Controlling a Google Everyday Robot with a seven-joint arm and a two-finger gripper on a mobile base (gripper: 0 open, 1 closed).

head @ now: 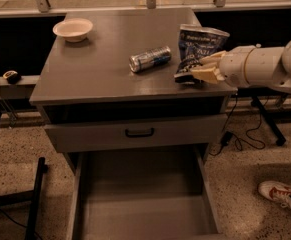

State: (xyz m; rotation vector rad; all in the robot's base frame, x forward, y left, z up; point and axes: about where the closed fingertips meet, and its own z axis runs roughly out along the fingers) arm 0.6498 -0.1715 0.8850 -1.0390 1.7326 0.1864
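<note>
A dark blue chip bag (201, 43) stands tilted on the right part of the grey cabinet top (100, 66). My gripper (204, 70) reaches in from the right on a white arm and is opening at the bag's lower right corner. A silver and blue drink can (149, 58) lies on its side just left of the bag, a short gap away. A white bowl (73, 29) sits at the far left corner of the top.
The cabinet's upper drawer (135, 133) is closed and its bottom drawer (142, 194) is pulled out wide. A small round object (11, 76) rests on a ledge at left. A white shoe (280, 191) and black cables (245, 134) are on the floor at right.
</note>
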